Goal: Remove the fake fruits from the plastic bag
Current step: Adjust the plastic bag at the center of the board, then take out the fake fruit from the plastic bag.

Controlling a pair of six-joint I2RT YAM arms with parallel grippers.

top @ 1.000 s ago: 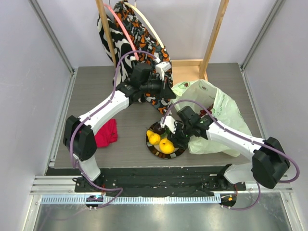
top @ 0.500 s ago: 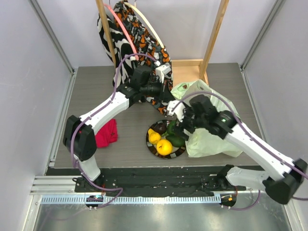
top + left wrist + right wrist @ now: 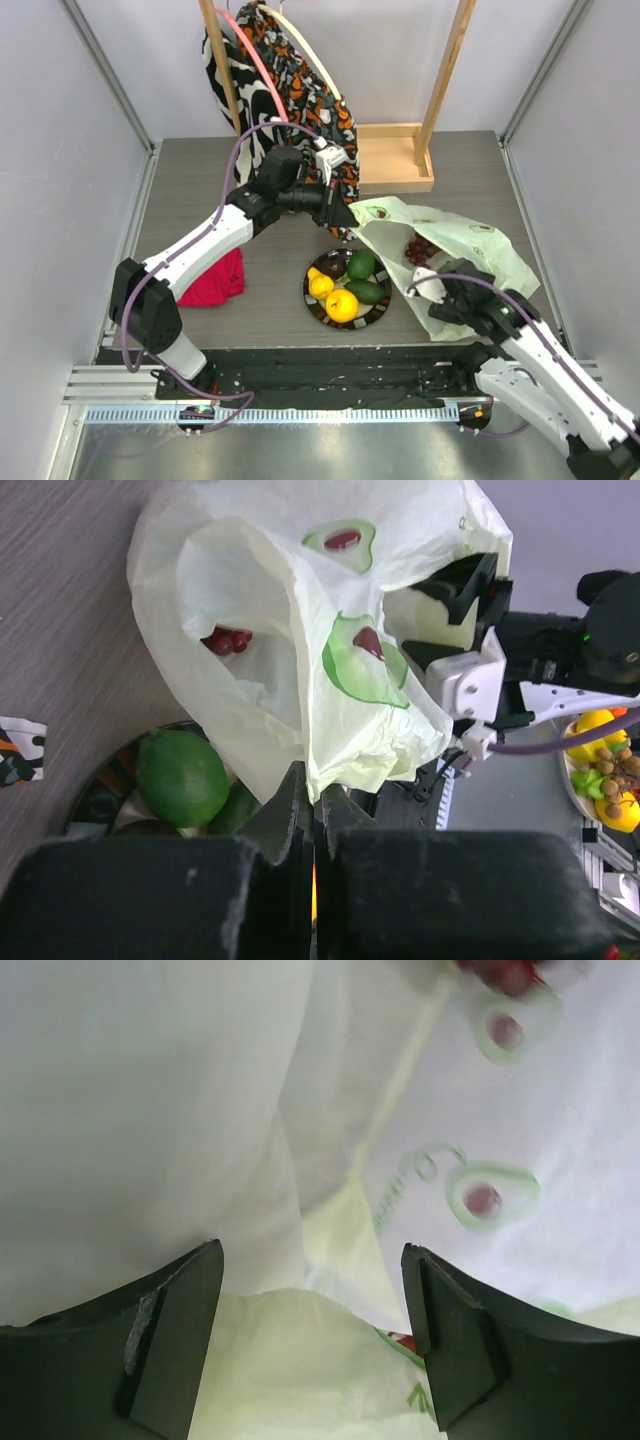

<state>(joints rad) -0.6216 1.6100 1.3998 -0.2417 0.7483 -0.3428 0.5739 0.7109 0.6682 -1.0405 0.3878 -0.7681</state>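
The grey wood-grain table (image 3: 190,190) sits boxed in by plain pale walls, with a metal rail (image 3: 300,412) running along the near edge by the arm bases. At the back stands a wooden frame (image 3: 440,90), and the zebra and orange patterned cloth bags (image 3: 290,80) hang from it. A red cloth (image 3: 215,280) lies crumpled on the left of the table. Near the middle is a dark plate (image 3: 312,300) carrying a lemon (image 3: 320,286), an orange-yellow fruit (image 3: 342,305), two green fruits (image 3: 361,265) and a dark fruit (image 3: 334,267). Just right of the plate lies the plastic bag (image 3: 470,245), thin and pale green, with the grape bunch (image 3: 420,248) showing red inside its open mouth. The left gripper (image 3: 345,214) is clamped tight on the bag's back left corner, holding the mouth up. The right gripper (image 3: 420,288) hangs over the bag's front side with its jaws spread wide and nothing between them, the bag's film filling its wrist view.
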